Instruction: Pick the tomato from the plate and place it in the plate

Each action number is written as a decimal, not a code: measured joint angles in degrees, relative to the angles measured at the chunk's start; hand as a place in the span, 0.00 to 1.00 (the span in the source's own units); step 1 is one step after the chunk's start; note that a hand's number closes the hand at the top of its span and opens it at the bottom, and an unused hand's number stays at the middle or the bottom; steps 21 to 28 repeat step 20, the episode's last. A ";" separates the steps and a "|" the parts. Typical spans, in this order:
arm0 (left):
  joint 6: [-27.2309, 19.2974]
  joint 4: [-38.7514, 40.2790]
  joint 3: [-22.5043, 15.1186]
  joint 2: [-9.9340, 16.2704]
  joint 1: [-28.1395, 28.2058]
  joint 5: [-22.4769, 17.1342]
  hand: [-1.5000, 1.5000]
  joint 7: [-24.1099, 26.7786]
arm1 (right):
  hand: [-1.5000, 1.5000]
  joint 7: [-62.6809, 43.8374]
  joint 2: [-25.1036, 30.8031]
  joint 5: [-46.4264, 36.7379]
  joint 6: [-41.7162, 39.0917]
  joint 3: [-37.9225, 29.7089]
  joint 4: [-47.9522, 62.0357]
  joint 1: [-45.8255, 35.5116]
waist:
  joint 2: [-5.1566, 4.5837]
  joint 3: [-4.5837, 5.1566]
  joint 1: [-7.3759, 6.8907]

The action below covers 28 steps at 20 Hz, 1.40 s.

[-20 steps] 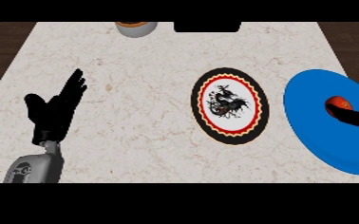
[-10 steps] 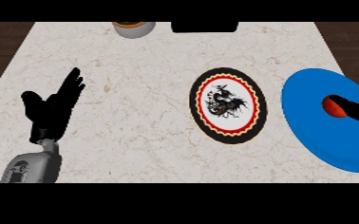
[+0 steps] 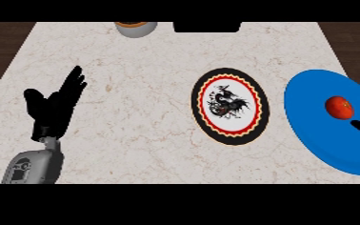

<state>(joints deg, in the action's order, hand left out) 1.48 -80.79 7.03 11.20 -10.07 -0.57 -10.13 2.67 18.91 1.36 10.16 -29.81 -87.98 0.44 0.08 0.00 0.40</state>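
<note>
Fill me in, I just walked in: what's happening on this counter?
Nothing is being handled yet. The tomato sits on the blue plate at the right edge, beside a patterned plate with a black rim that holds nothing. The left hand rests open at the left, fingers up. The right hand is not clearly in view.

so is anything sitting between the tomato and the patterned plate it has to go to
Nothing visible. The tomato lies on the blue plate at the right, and only bare counter separates that plate from the patterned plate beside it.
</note>
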 measured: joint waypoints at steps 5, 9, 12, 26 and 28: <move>0.34 -0.50 -0.13 -0.38 0.50 0.30 0.50 -0.21 | 0.00 3.91 0.62 2.78 -3.41 -3.62 0.87 3.42 | -0.02 0.00 -0.15; -0.03 -1.50 -0.53 -0.98 0.97 0.97 0.50 -0.55 | 0.00 6.44 1.30 3.60 -4.98 -5.82 3.01 4.59 | -0.04 -0.01 -0.22; 0.28 -1.60 -0.28 -0.93 1.19 1.02 0.50 -0.46 | 0.00 7.17 2.60 3.89 -5.81 -7.36 5.00 4.70 | -0.05 -0.02 -0.24; 0.85 -0.35 0.80 -0.62 0.35 0.89 0.50 -0.08 | 0.00 8.16 4.01 3.93 -9.09 -10.17 6.39 8.45 | -0.05 -0.01 -0.19; 0.85 -0.35 0.80 -0.62 0.35 0.89 0.50 -0.08 | 0.00 8.16 4.01 3.93 -9.09 -10.17 6.39 8.45 | -0.05 -0.01 -0.19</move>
